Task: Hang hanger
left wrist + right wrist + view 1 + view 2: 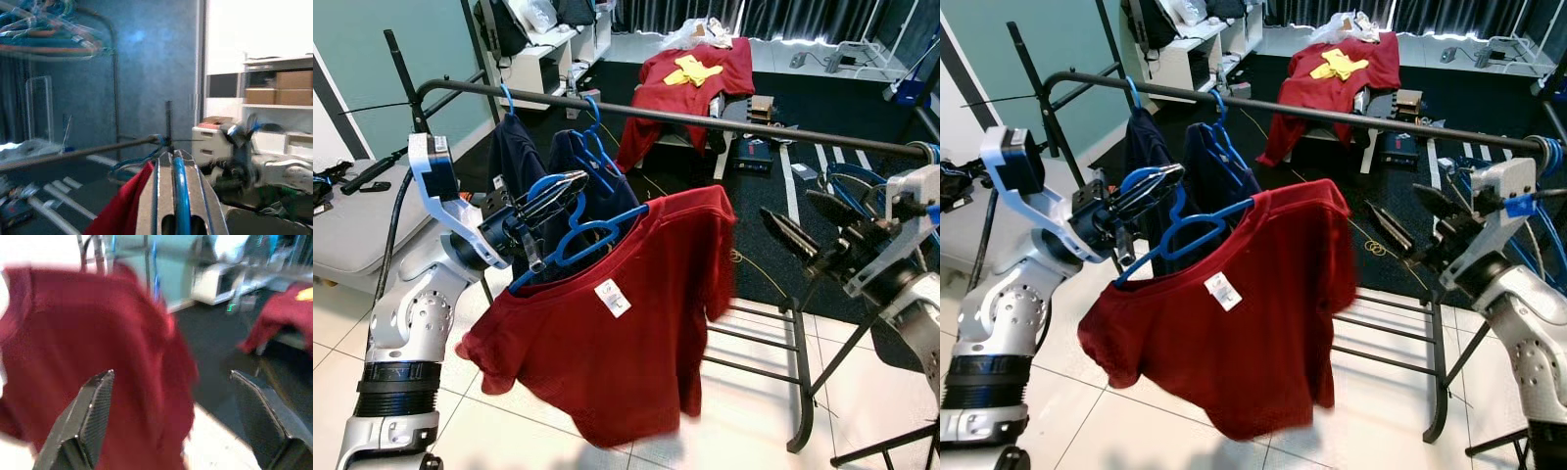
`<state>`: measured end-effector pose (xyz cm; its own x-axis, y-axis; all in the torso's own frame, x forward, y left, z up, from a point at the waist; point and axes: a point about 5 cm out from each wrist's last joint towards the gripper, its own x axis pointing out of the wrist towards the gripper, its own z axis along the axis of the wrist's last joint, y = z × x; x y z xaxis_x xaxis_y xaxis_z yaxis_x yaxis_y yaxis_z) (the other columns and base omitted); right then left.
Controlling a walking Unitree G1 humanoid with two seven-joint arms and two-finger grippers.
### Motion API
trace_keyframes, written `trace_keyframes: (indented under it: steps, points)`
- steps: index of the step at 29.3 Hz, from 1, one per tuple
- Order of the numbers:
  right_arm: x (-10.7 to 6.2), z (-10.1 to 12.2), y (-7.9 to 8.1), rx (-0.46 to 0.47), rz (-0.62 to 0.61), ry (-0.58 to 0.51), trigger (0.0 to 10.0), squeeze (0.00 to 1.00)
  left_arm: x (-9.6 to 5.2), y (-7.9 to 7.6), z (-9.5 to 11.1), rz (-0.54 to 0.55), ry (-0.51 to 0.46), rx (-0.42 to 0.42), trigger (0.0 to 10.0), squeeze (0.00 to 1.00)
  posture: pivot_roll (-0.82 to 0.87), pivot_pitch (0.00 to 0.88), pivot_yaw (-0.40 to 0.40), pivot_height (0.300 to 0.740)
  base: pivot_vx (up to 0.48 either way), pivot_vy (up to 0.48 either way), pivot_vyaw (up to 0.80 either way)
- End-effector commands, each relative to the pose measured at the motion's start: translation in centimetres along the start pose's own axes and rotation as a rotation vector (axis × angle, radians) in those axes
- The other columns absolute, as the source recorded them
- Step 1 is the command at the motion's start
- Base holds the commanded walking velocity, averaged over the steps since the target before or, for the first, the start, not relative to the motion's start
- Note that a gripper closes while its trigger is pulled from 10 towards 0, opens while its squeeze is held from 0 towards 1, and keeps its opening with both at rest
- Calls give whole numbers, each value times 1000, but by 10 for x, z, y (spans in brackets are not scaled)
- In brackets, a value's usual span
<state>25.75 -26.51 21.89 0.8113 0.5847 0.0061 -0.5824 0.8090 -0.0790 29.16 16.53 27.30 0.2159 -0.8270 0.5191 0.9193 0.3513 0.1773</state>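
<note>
My left gripper (558, 191) is shut on the hook of a blue hanger (579, 238) that carries a dark red T-shirt (617, 323) with a white tag. The shirt hangs tilted in front of the black clothes rail (705, 119), below the bar and apart from it. In the left wrist view the hanger's blue wire (179, 183) runs between my shut fingers. My right gripper (808, 230) stands open to the right of the shirt, not touching it; in the right wrist view its two fingers (93, 411) are spread wide before the red cloth (98, 333).
Two dark navy garments (524, 157) hang on blue hangers on the rail's left part. The rack's lower frame (783, 343) stands on the tiled floor. Behind it lie a black carpet, a chair draped with a red shirt (690, 78), white shelves and a grey sofa (352, 225).
</note>
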Motion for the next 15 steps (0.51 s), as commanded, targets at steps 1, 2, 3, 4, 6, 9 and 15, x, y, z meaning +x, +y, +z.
trace_keyframes:
  steps: [1, 2, 3, 4, 6, 9, 15]
  points:
    - [-6, 0, 8, 8, 116, 22, 10000, 0, 2, -8, 13, -92, -28, 11, 3647, 0, 3, 45, 0, 740, 0, 0, 0]
    - [-6, 0, 8, 8, 116, 22, 10000, 0, 2, -8, 13, -92, -28, 11, 3647, 0, 3, 45, 0, 740, 0, 0, 0]
    - [-13, 2, 7, 18, 145, 22, 10000, 0, 4, -11, 18, -146, -23, 8, 4471, 0, 4, 44, -1, 740, 0, 0, 0]
    - [-18, 7, 5, 19, 169, 1, 10000, 0, 6, -15, 22, -202, -9, 6, 6039, 0, 4, 39, 0, 740, 0, 0, 0]
    - [-22, 23, 0, -15, 206, -26, 10000, 0, 9, -19, 26, -296, 35, 7, 8039, 0, 5, 33, 2, 740, 0, 0, 0]
    - [-22, 31, -5, -53, 218, -29, 10000, 0, 11, -20, 27, -358, 72, 7, 8471, 0, 6, 32, 3, 740, 0, 0, 0]
    - [-24, 50, -13, -139, 258, 1, 10000, 0, 17, -17, 28, -428, 131, 21, 9373, 0, 3, 33, 8, 740, 0, 0, 0]
